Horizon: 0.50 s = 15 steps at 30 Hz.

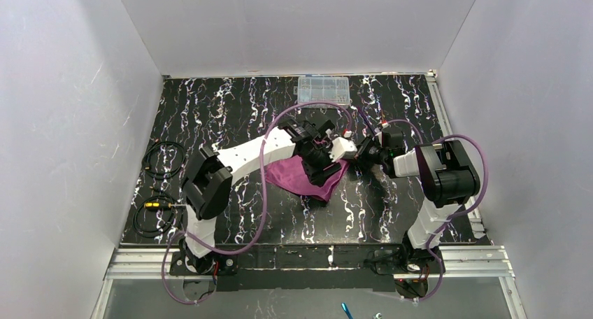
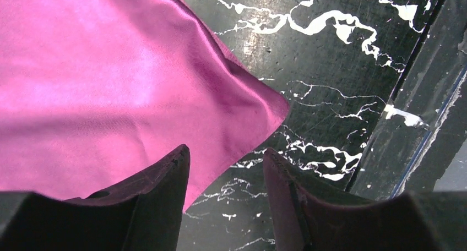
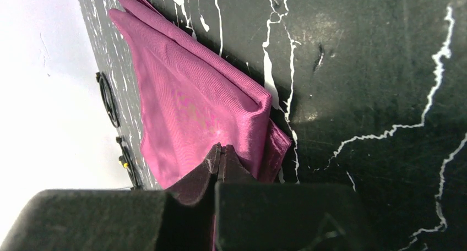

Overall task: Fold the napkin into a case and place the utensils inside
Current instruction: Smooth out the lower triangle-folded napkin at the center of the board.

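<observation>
The black, white-veined worktop (image 1: pixel 245 109) fills the floor of a white-walled cell. The left arm (image 1: pixel 245 153) and right arm (image 1: pixel 433 166) both reach in from the near edge, and their wrists come close together over the middle.

The napkin (image 1: pixel 297 173) lies flat at the centre of the worktop, partly under the left wrist. It is folded. The right wrist view shows a top layer (image 3: pixel 193 102) doubled over, with a lower layer peeking out along one side. In the left wrist view one corner of the cloth (image 2: pixel 110 86) points out onto bare worktop.

A clear box (image 1: pixel 323 89) sits at the far edge, well apart from the napkin. Two black cable coils (image 1: pixel 165 158) lie near the left wall.

The left jaws are released, with the two dark fingers (image 2: pixel 159 190) standing apart over the napkin's edge near that corner. One finger overlaps the cloth and the other is over bare worktop. Nothing is held between them.

The right jaws are clenched – their fingers (image 3: pixel 198 179) meet tip to tip right at the folded layer, near its doubled edge. Whether a layer of cloth is pinched between the tips cannot be told.
</observation>
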Each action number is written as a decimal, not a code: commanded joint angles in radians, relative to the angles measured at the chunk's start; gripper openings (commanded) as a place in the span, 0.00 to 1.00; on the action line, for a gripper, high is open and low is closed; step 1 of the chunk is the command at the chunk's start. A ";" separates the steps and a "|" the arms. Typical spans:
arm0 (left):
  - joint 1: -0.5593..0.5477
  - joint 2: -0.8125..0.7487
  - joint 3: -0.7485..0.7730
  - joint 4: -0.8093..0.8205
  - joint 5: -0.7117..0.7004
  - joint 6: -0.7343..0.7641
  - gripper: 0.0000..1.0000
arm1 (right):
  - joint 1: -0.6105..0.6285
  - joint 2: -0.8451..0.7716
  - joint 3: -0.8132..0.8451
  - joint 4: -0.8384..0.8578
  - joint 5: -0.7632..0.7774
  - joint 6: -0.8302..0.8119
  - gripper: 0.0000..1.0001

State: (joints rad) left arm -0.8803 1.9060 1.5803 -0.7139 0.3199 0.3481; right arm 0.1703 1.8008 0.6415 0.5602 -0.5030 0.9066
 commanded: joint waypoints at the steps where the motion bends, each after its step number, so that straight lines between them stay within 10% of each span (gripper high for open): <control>1: -0.018 0.057 0.032 0.015 0.067 0.029 0.48 | -0.002 0.002 -0.004 0.070 0.004 -0.010 0.01; 15: -0.066 0.113 -0.052 0.089 0.048 0.128 0.03 | -0.002 0.034 -0.003 0.056 -0.003 -0.018 0.01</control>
State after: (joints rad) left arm -0.9451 2.0426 1.5604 -0.6464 0.3550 0.4393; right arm 0.1703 1.8153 0.6395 0.5858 -0.5060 0.8921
